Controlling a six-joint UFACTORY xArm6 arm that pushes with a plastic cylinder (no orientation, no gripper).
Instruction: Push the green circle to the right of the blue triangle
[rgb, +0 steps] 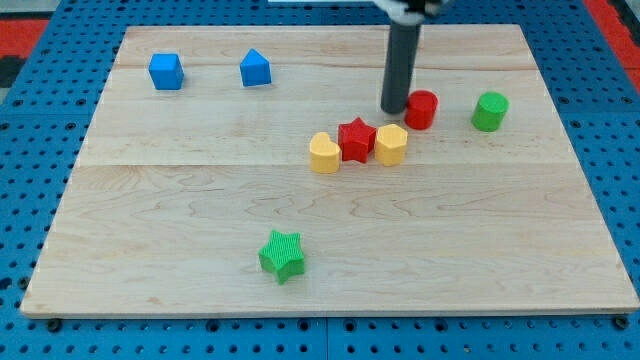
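Note:
The green circle (490, 110) stands near the view's upper right on the wooden board. The blue triangle (256, 69) sits at the upper left, far from it. My tip (393, 108) rests on the board just left of a red cylinder (422, 109), touching or almost touching it. The green circle is well to the right of my tip, with the red cylinder between them.
A blue cube (166, 71) lies left of the blue triangle. A yellow heart (324, 153), red star (356, 139) and yellow hexagon (391, 144) form a row just below my tip. A green star (282, 255) lies near the bottom. The board's edge (330, 308) borders blue pegboard.

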